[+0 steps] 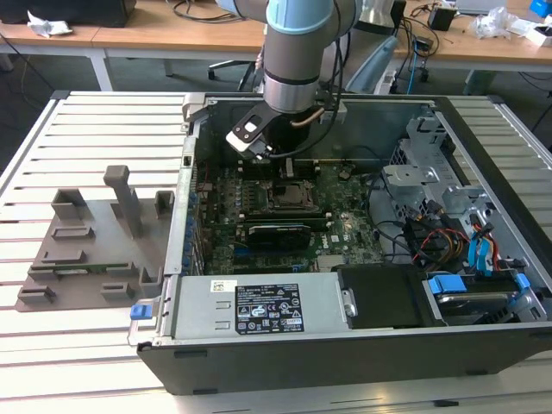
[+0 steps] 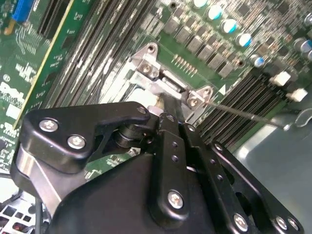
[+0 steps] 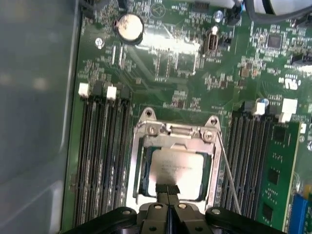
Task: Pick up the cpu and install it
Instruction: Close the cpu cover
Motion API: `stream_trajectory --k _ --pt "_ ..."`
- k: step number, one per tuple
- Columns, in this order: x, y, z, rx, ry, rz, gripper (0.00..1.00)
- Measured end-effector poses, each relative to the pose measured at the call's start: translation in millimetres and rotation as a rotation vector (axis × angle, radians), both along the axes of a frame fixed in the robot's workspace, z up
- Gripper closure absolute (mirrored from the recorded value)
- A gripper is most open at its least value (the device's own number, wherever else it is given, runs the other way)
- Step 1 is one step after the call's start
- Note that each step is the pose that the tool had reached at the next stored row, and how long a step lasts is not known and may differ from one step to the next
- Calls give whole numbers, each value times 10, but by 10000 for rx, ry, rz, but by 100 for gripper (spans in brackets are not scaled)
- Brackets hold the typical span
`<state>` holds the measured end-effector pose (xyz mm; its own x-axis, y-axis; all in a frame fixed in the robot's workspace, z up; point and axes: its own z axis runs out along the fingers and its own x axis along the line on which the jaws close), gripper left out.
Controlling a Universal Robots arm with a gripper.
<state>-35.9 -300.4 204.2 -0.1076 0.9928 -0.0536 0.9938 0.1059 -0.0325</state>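
1. Seeing the cpu [image 3: 180, 165] lying flat, silvery top up, inside the socket frame [image 3: 175, 130] on the motherboard [image 3: 185, 78], all within the open computer case [image 1: 302, 362] resting on the slatted tabletop [image 1: 86, 121].
2. Judging the step in hand as the seating of the chip in its socket, with the picking up already done; not being able to tell whether sitting fully home or only resting on top.
3. Finding the claw [image 3: 167, 190] clenched: fingers [image 3: 162, 191] pressed together, no gap showing and nothing held between them, tips hanging right over one edge of the cpu; not being able to tell whether touching it or just above.
4. Judging any further move here as calling for a straight vertical path, no sideways drag across the chip, and keeping clear of the thin retention lever [image 3: 228, 170] standing just beside the frame.
5. Seeing, in the exterior view, the arm [image 1: 297, 52] standing almost upright above the case, wrist over the socket, claw pointing down at the board.
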Motion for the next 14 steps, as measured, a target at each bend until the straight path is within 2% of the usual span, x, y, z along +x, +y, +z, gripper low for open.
stream_trajectory --k 3,5,11,14 --pt "65 -1 40 -6 28 -2 89" --pt "105 -1 119 -6 55 -2 89" --pt "116 -1 327 -40 61 -2 89" --pt "117 -1 403 -79 60 0 89"
